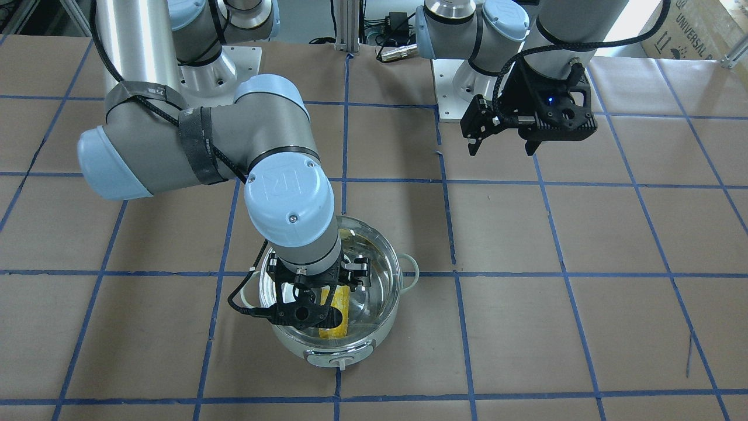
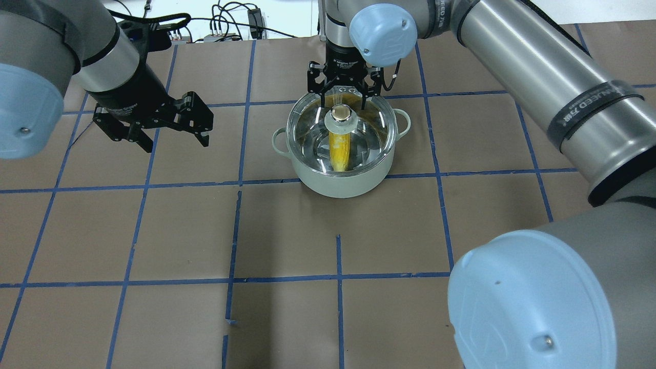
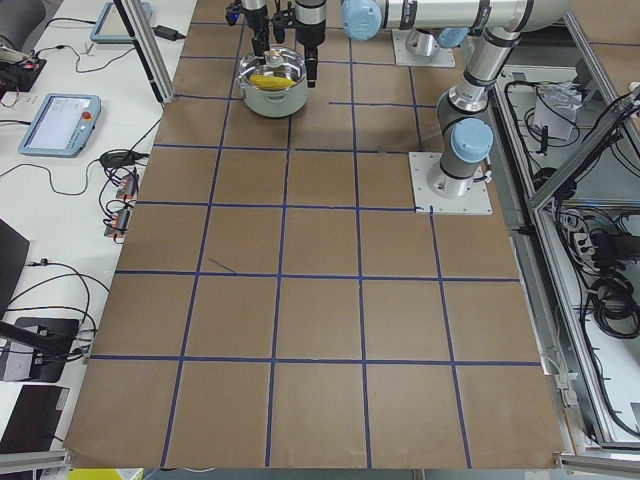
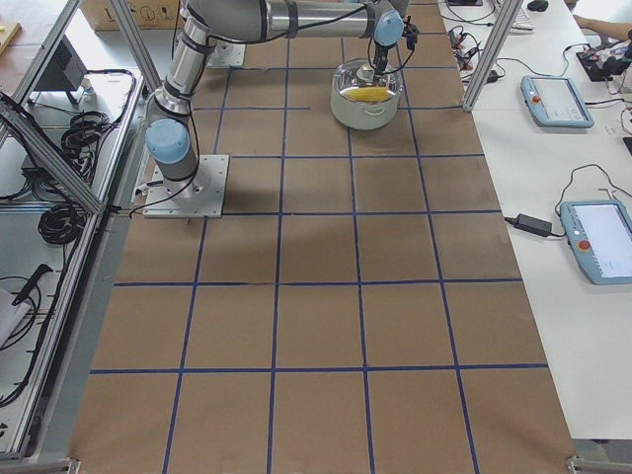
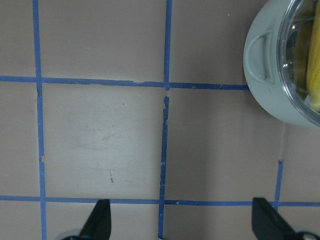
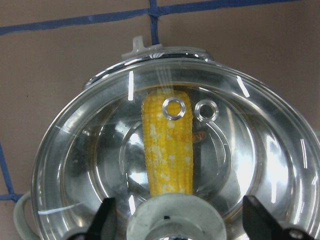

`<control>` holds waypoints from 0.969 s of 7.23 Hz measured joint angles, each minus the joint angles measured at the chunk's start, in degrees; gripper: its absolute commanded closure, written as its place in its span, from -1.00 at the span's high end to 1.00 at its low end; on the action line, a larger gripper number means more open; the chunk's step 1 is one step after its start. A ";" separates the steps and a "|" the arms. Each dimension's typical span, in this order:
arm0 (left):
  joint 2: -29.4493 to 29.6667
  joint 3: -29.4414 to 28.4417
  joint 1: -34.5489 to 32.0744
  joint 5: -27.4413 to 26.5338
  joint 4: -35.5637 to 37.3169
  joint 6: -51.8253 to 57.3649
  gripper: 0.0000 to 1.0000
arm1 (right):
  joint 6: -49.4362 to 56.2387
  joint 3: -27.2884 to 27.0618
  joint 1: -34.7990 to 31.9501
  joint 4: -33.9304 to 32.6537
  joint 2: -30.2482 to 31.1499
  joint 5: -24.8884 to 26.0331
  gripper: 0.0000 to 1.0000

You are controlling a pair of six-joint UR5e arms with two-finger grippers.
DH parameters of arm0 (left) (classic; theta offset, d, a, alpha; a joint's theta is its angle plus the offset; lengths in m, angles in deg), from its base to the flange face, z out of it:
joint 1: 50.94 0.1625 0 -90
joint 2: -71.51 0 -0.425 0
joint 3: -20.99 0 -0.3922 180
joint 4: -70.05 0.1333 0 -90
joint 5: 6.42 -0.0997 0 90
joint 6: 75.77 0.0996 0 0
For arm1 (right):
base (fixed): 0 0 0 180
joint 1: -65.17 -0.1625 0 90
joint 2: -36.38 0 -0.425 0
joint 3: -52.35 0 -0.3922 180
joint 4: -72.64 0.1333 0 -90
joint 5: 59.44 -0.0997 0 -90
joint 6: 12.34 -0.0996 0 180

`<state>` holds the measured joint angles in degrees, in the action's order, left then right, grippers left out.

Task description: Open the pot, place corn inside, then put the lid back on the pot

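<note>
We are seeing the lid (image 2: 370,128) seated on the pot (image 2: 338,185), with the corn (image 2: 340,149) lying inside under the glass, its long axis running toward and away from the robot. The right gripper (image 2: 343,105) is hanging directly over the knob (image 2: 341,114), jaws spread to either side and gripping nothing. The left gripper (image 2: 177,145) is hovering well apart, also spread and empty.
</note>
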<state>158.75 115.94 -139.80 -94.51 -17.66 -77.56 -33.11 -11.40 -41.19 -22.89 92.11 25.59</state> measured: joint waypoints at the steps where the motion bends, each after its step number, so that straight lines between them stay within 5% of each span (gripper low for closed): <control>1: -0.02 -0.25 -0.01 0.72 0.07 0.00 1.00 | 1.38 1.93 0.28 2.66 0.50 0.41 0.79; 2: -0.11 -0.51 -0.05 1.92 0.10 -0.05 1.00 | 4.77 3.18 1.06 6.89 2.13 2.18 0.99; 4: -0.19 -0.60 -0.08 3.06 0.32 0.38 1.00 | 16.05 2.62 6.32 14.53 8.80 5.56 0.99; 7: -0.70 0.24 -0.08 3.19 1.25 0.63 1.00 | 22.82 -5.82 11.37 19.55 20.21 5.99 0.99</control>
<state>158.05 116.18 -139.88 -91.32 -16.40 -76.93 -10.30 -17.22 -29.82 -3.35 112.32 31.58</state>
